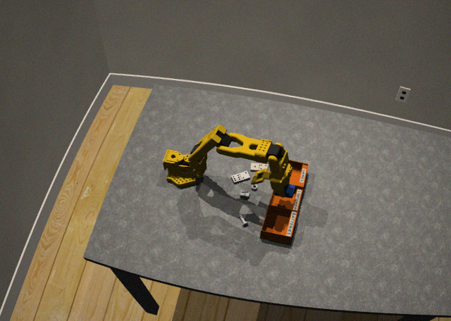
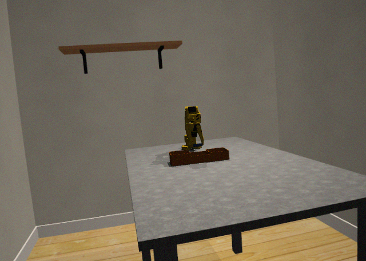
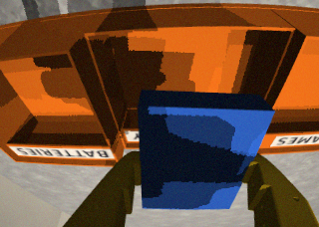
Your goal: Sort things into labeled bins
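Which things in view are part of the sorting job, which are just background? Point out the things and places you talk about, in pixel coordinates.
Job:
- blue block (image 1: 290, 191) (image 2: 197, 145) (image 3: 199, 157), in the gripper (image 1: 280, 186) (image 2: 198, 146) (image 3: 191, 182)
- three joined bins (image 1: 275, 236) (image 2: 198, 159) (image 3: 95, 159)
- two dominoes
- nut-like ring, small grey block, screw-like piece

Background:
- wall shelf (image 2: 120, 47)
- wall outlet (image 1: 403, 94)
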Controlling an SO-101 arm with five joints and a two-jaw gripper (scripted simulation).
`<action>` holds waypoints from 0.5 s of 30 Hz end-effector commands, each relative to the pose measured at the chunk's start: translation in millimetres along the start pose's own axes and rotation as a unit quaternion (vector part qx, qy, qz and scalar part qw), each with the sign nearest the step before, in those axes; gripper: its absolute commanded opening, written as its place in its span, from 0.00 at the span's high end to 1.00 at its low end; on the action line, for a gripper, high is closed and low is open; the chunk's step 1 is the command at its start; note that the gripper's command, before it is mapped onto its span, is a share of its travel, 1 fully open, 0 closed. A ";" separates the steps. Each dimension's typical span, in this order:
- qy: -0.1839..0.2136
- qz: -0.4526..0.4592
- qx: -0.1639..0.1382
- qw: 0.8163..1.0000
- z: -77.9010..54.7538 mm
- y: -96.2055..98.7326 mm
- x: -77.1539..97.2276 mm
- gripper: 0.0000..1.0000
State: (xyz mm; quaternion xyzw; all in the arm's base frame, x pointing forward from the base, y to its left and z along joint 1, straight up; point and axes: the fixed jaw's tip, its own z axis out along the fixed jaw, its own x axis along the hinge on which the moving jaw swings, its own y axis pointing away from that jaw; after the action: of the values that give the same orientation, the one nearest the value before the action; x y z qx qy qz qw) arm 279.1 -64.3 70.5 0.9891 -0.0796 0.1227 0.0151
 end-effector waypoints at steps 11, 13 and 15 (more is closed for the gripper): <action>0.026 0.001 -0.001 1.000 0.9 2.3 4.5 1.00; 0.026 0.001 -0.001 1.000 2.6 2.3 4.0 1.00; 0.026 0.001 -0.001 1.000 3.9 2.2 3.7 1.00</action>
State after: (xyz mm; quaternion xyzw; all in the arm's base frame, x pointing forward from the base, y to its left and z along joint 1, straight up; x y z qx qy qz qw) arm 277.3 -63.9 53.5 0.9907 -0.0798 0.1098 0.0136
